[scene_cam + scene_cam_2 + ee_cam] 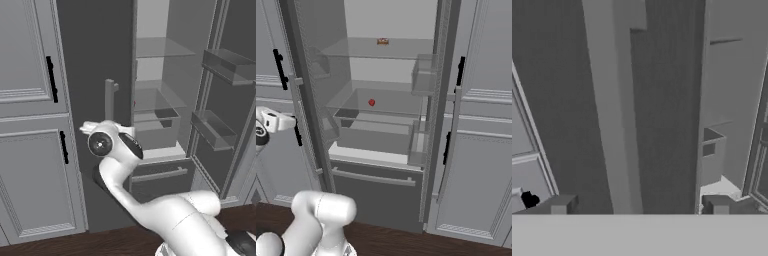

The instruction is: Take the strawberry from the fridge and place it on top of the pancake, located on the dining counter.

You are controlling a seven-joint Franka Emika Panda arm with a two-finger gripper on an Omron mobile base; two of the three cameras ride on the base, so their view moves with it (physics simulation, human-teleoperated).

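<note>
One strawberry [371,102] far beyond end effector [639,205]

The gripper [639,205] stands with its two finger tips [559,204] spread wide, nothing between them. Directly ahead, between the tips, runs the long light grey bar handle [614,115] of the fridge door [667,100], mounted on the door's dark grey face. Neither tip touches the handle. Beyond the right tip, the pale fridge interior [724,125] shows past the door's edge. Beyond the left tip lies a light grey panelled cabinet [524,165] with a black handle [529,200].
</note>
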